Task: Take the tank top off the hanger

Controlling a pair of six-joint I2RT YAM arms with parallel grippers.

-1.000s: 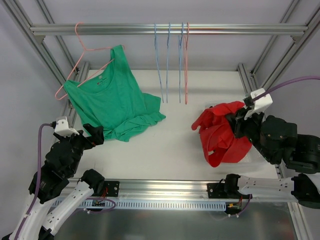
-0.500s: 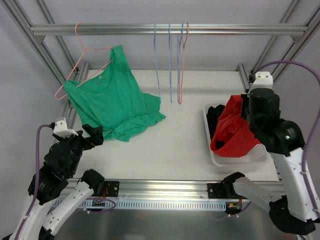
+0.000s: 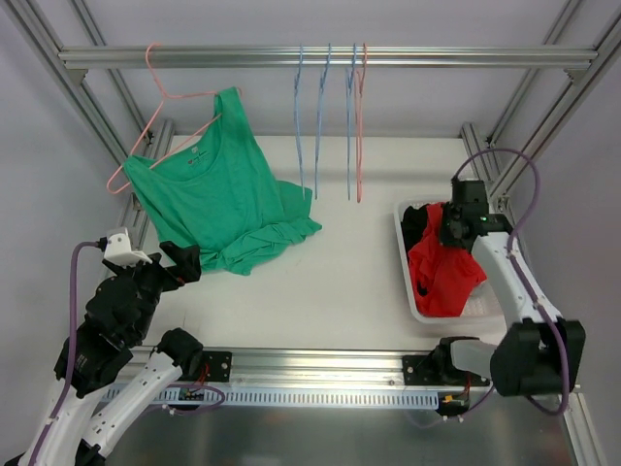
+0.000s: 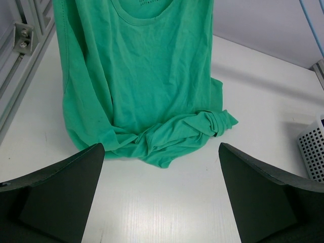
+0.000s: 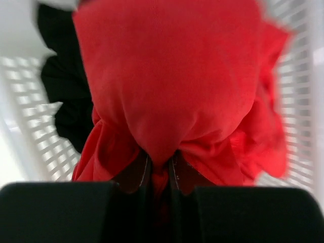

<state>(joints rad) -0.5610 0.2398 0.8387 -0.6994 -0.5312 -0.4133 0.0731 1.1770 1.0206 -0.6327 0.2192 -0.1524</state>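
A green tank top (image 3: 218,189) hangs on a pink hanger (image 3: 153,102) from the top rail at the left, its hem bunched on the white table. It fills the upper part of the left wrist view (image 4: 142,81). My left gripper (image 3: 175,260) is open and empty, just in front of the hem (image 4: 167,144). My right gripper (image 3: 451,233) is shut on a red garment (image 3: 444,272) and holds it over the white basket (image 3: 412,301). In the right wrist view the red cloth (image 5: 172,86) is pinched between the fingers.
Several empty blue and pink hangers (image 3: 330,121) hang from the rail (image 3: 320,56) at the middle. A black garment (image 3: 417,221) lies in the basket, also seen in the right wrist view (image 5: 63,91). Aluminium frame posts stand at both sides.
My right arm has come down over the basket, carrying the red garment down into it. The middle hangers sway slightly. The left arm has not moved.
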